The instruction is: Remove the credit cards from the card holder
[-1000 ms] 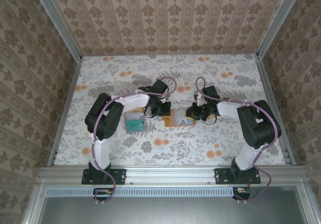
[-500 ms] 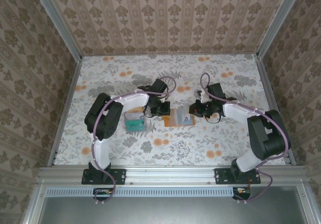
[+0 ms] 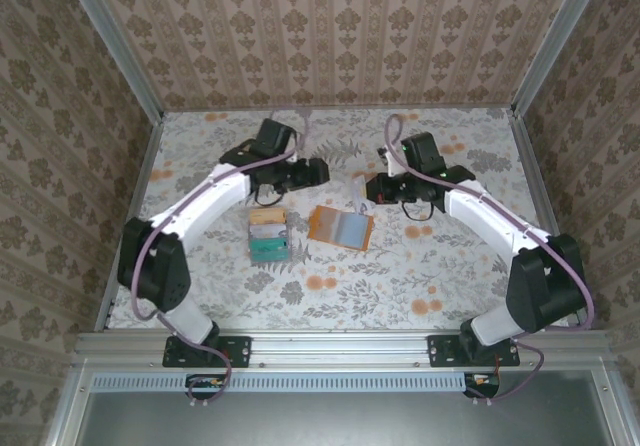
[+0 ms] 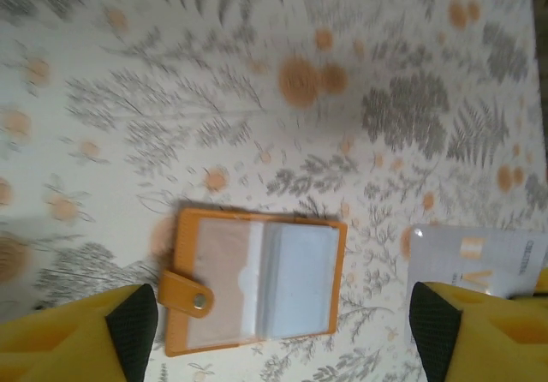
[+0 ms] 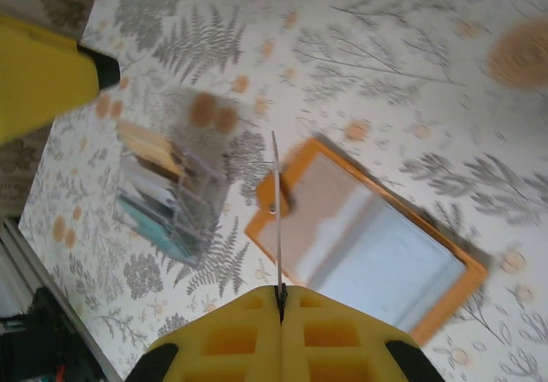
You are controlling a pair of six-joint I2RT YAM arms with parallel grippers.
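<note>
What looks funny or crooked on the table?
Nothing is spilled or broken. The card holder lies open and sits slightly crooked. The right fingers pinch one thin card so it stands on its edge.

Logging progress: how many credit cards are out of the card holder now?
At least 4: one card edge-on in the right gripper; three or more standing in a clear rack beside the card holder. Others may be hidden.

Open card holder (image 3: 340, 227) lies flat and a clear rack of credit cards (image 3: 267, 236) stands at the middle of the bench (image 3: 450, 286), a narrow gap between them. My left hand (image 3: 320, 171) and my right hand (image 3: 367, 188), pinching one card (image 5: 276, 219), hang toward the far edge. The near edge is bare.
</note>
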